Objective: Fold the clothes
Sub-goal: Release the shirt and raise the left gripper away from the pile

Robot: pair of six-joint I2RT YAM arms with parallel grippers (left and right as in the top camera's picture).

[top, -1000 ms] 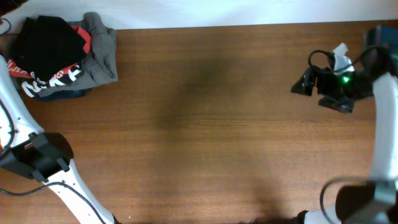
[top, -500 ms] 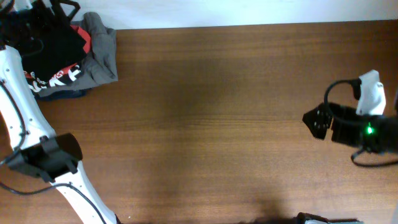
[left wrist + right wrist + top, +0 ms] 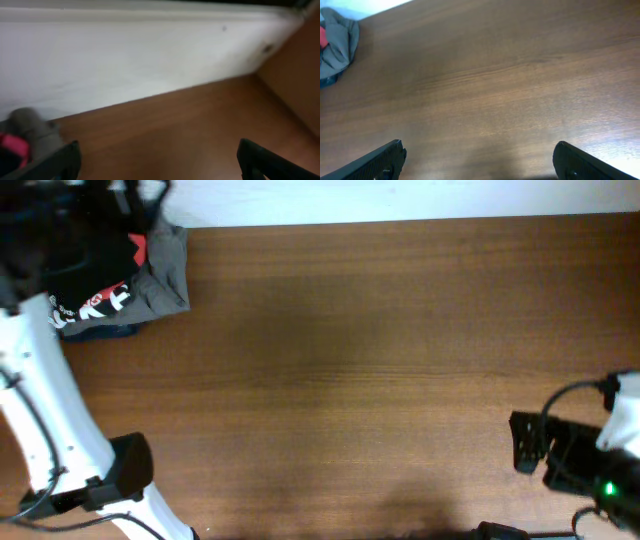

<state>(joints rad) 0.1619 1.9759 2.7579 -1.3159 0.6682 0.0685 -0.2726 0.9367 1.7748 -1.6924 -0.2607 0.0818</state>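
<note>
The black garment [image 3: 92, 262] lies on top of a clothes pile at the table's back left corner. My left gripper [image 3: 140, 192] hovers over the back edge of that pile, blurred and partly blending with the black fabric. In the left wrist view the gripper [image 3: 159, 159] is open and empty, facing the white wall. My right gripper [image 3: 525, 442] is far away at the front right. In its wrist view it [image 3: 480, 156] is open and empty above bare wood.
Under the black garment lie a red shirt with white lettering [image 3: 95, 302] and a grey garment [image 3: 165, 270], which also shows in the wrist views [image 3: 27, 125] [image 3: 340, 35]. A white wall [image 3: 125, 55] borders the back of the wooden table [image 3: 350, 360].
My left gripper has moved right along the back edge over the clothes pile. My right gripper has moved from the back right towards the front right edge.
</note>
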